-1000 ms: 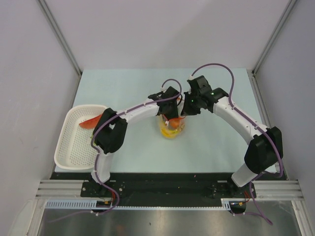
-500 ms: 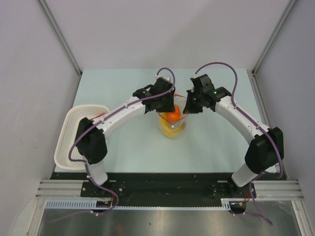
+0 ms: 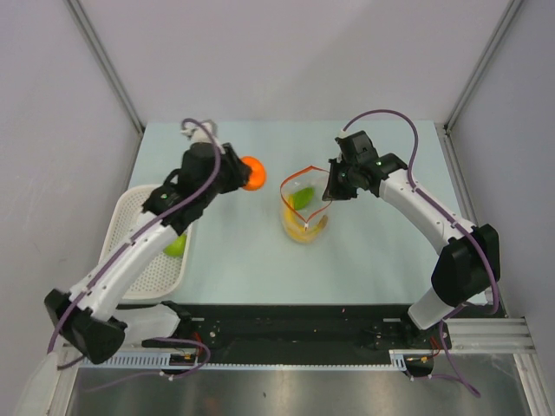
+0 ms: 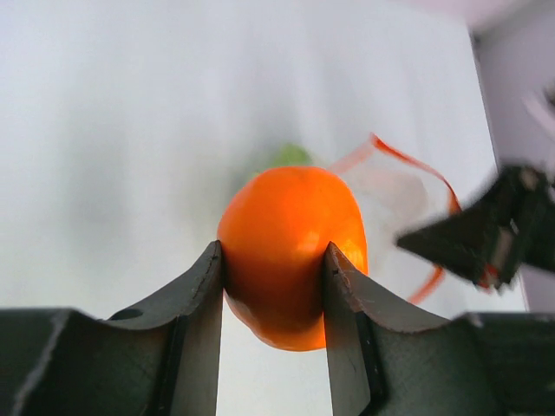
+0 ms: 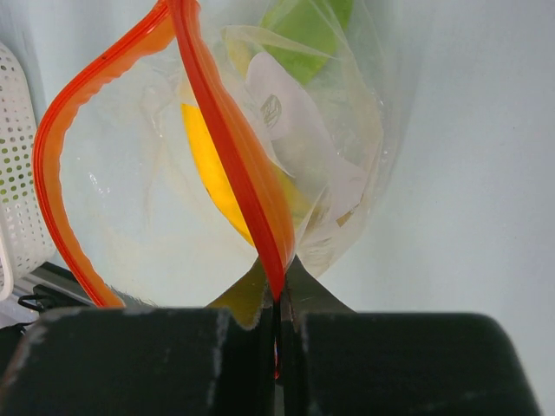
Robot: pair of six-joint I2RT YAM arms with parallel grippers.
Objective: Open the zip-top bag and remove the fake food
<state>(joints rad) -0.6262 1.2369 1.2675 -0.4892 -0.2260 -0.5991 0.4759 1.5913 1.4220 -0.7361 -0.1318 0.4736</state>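
My left gripper (image 4: 275, 260) is clamped on the orange piece (image 4: 290, 217). The basket (image 3: 130, 195) sits back toward the bases and to its left, so I reckon that's the drop, and the left arm is closest. Off to its right the zip-top bag (image 5: 347, 165) stands mouth-up. The right gripper (image 5: 277, 303) is pinched tight on its red zip strip (image 5: 227, 139), with a green piece (image 3: 301, 198) and a yellow piece (image 5: 206, 165) inside.

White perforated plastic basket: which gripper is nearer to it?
Left. The left gripper, holding a round orange toy fruit, hangs just beyond the far right corner of the white perforated basket; the right gripper pinches the rim of the clear zip-top bag, farther right.
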